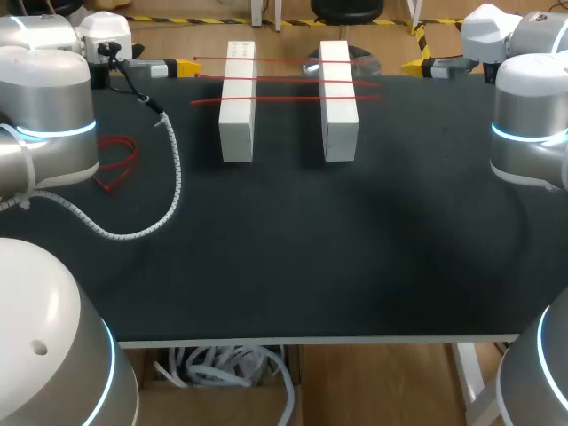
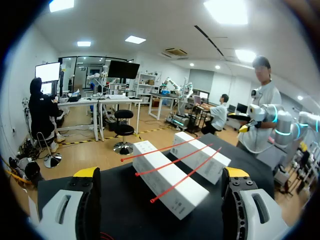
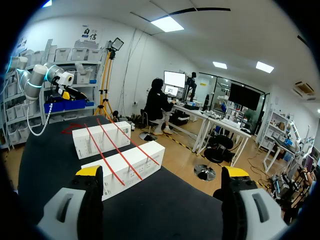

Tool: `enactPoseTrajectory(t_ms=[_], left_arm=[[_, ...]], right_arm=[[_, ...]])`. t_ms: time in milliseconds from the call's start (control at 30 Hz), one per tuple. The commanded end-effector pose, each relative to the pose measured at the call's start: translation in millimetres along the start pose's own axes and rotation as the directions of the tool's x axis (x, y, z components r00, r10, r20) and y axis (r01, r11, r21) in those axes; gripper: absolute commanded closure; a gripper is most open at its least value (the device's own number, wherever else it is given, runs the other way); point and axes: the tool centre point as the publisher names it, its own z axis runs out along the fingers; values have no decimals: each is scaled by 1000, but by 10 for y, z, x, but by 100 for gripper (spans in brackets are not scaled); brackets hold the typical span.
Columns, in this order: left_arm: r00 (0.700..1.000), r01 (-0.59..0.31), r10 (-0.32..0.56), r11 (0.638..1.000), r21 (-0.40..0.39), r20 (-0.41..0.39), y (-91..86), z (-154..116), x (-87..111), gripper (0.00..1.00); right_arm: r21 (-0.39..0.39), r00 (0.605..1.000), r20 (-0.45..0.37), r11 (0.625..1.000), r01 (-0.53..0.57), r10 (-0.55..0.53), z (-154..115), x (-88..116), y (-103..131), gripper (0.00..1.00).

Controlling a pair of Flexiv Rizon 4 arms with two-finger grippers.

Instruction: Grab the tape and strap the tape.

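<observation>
Colour-wise it's pretty simple: matte black surface, and at the far side a plain white left box and right box, with thin red tape strips striped across both. A loose red tape sits on the left. The left pincer and right pincer have bright yellow tips. The left arm and right arm are silver-white with glowing cyan rings, and there's a white spiral-wrapped cable.

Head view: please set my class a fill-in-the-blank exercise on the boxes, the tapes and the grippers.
1. The red tapes stretched across the two white boxes number ___.
2. The boxes stand on a table whose top is ___.
3. Both the left gripper and the right gripper are ___.
4. A loose red tape bundle lies nearest my ___ arm.
Missing words: three; black; open; left
</observation>
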Motion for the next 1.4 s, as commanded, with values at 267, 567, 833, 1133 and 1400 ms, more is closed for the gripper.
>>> enactPoseTrajectory(t_ms=[267,567,833,1133,1400], left_arm=[[1000,0,0,1000,0,0,0,0,0,0],[1000,0,0,1000,0,0,0,0,0,0],[1000,0,0,1000,0,0,0,0,0,0],[1000,0,0,1000,0,0,0,0,0,0],[980,-88,86,996,-1,-180,99,-27,77,0]], right_arm=[[0,1000,0,1000,0,0,0,0,0,0],[0,1000,0,1000,0,0,0,0,0,0],[0,1000,0,1000,0,0,0,0,0,0],[0,1000,0,1000,0,0,0,0,0,0],[0,1000,0,1000,0,0,0,0,0,0]])
